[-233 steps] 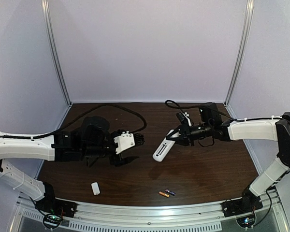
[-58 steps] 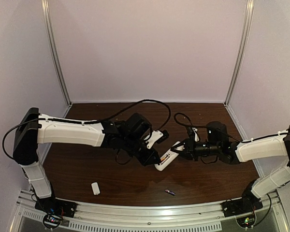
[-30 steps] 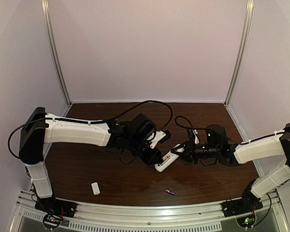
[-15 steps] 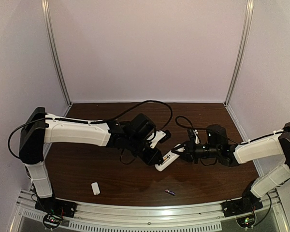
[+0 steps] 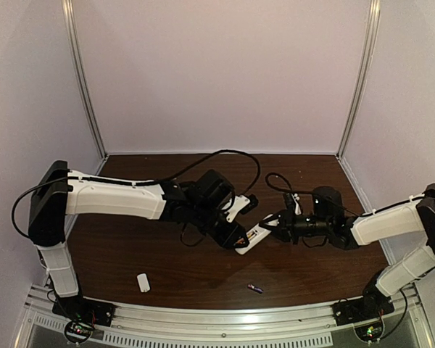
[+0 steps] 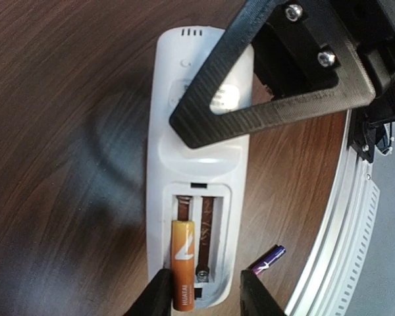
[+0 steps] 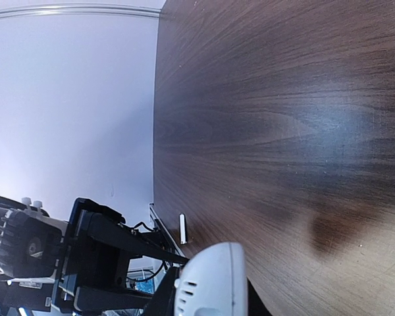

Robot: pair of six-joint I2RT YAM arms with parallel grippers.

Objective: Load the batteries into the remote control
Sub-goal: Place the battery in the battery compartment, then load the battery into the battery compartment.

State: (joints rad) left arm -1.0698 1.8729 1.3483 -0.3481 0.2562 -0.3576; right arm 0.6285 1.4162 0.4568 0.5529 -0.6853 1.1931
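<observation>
The white remote control (image 5: 252, 237) is held off the table with its back up, cover off and battery bay open (image 6: 196, 197). My right gripper (image 5: 270, 225) is shut on its far end; its black fingers (image 6: 270, 85) cross the remote body. The orange battery (image 6: 183, 264) lies in the bay's left slot, its near end sticking out past the bay's edge. My left gripper (image 6: 204, 297) is open, its fingers either side of the bay end, the left one against the battery. The purple-blue battery (image 5: 254, 288) lies on the table and also shows in the left wrist view (image 6: 268, 259).
A small plain white piece (image 5: 143, 282) lies near the front left and also shows in the right wrist view (image 7: 182, 228). A metal rail (image 5: 225, 322) runs along the table's front edge. Black cables trail behind both wrists.
The left arm has swung in from the left to the remote, and the orange battery is gone from the table front. Over the last second both arms have hardly moved.
</observation>
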